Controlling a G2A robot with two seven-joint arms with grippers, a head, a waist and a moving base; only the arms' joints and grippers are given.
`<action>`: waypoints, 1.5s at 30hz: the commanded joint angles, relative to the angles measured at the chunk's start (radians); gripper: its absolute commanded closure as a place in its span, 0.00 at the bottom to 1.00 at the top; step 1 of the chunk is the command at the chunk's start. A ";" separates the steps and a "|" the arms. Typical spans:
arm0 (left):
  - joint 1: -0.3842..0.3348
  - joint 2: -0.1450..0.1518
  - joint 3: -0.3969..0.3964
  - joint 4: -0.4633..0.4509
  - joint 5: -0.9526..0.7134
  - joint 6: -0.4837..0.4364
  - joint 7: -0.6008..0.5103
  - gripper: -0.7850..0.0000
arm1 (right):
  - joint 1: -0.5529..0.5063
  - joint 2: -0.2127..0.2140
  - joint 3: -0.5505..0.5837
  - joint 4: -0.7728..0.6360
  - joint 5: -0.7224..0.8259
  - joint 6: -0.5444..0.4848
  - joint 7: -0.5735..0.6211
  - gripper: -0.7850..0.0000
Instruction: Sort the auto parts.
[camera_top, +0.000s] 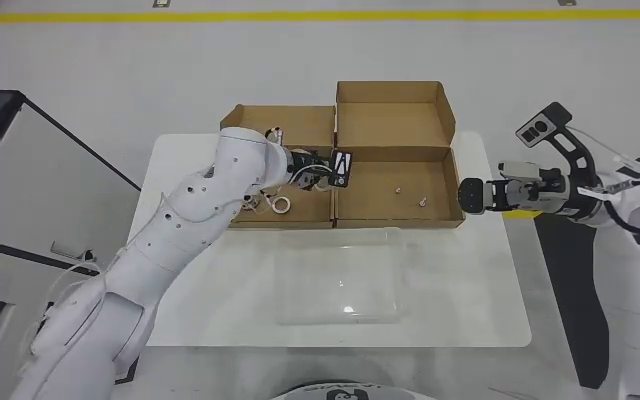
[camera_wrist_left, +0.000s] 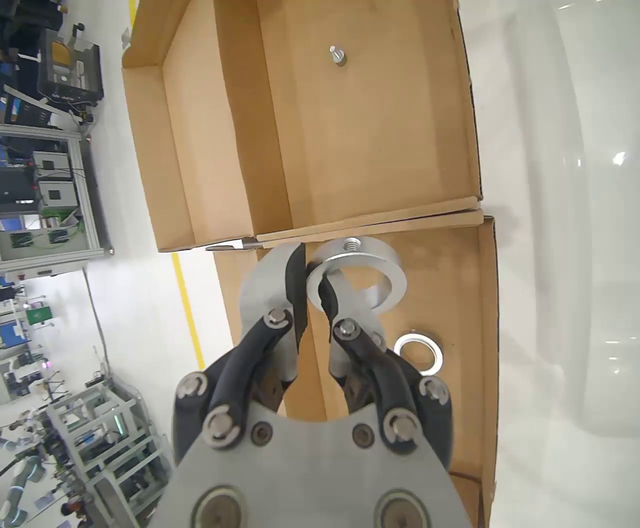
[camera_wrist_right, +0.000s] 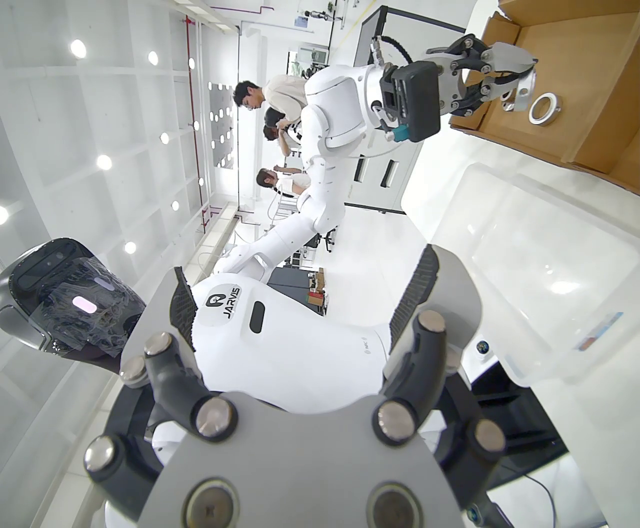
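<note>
Ring (camera_wrist_left: 372, 252) clamped in left gripper (camera_wrist_left: 312, 295), seen from left wrist; top view: right gripper (camera_top: 463, 195), apart, beside cardboard box (camera_top: 400, 222).

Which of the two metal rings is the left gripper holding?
The thicker ring, pinched by the left gripper; the thinner ring lies flat in the box.

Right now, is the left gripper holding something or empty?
Holding. The left gripper is shut on a metal ring, one finger inside its hole, one outside, over a cardboard box.

Robot lab with equipment racks (camera_wrist_left: 45, 200)
</note>
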 joint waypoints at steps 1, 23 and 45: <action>-0.013 -0.006 0.023 0.029 0.025 0.004 0.013 1.00 | 0.000 0.000 0.000 0.000 0.000 0.000 0.000 0.00; -0.052 -0.045 0.128 0.249 0.132 -0.007 0.103 1.00 | 0.000 0.000 0.000 0.000 0.000 0.000 0.000 0.00; -0.069 -0.078 0.185 0.386 0.210 0.050 0.228 1.00 | 0.000 0.000 0.000 0.000 0.000 0.000 0.000 0.00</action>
